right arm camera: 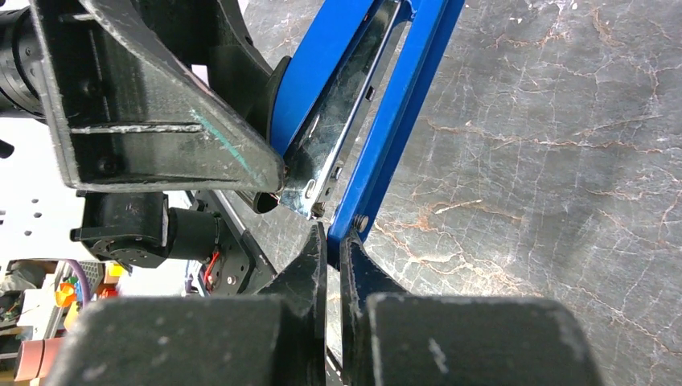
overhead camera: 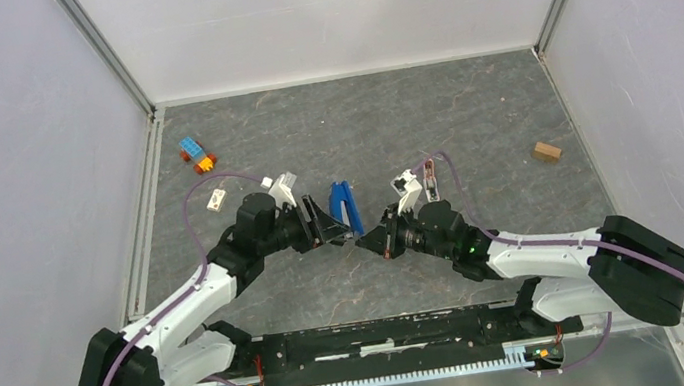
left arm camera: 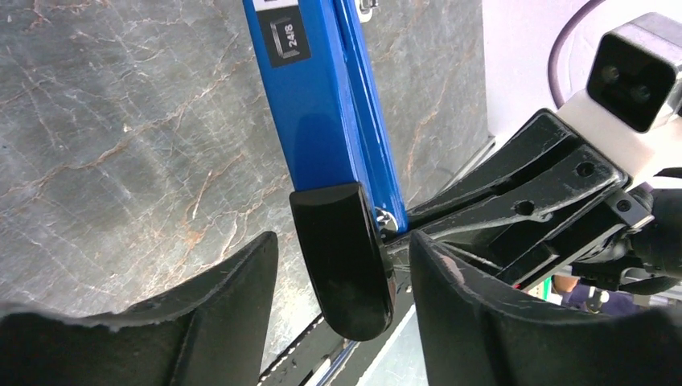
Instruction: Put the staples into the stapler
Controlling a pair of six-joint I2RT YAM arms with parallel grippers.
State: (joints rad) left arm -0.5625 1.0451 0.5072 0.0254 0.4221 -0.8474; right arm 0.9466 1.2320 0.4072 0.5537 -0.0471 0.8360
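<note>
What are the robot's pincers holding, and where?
The right pincer pinches the blue stapler at its near tip; the left pincer straddles its black end, grip unclear.

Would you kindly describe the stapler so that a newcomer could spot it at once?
Start at the grey marbled table and go to its middle. There the stapler is a slim blue bar with a black end. The toy bricks at far left are chunkier, blue mixed with orange.

Left arm (overhead camera: 193,297) and right arm (overhead camera: 539,254) in white shells, chunky black joints, purple cable (overhead camera: 196,188) looping off each wrist, green light (overhead camera: 471,250) glowing, matte black wedge fingers (left arm camera: 225,314), chipped edges, teal scuff (right arm camera: 215,131)
</note>
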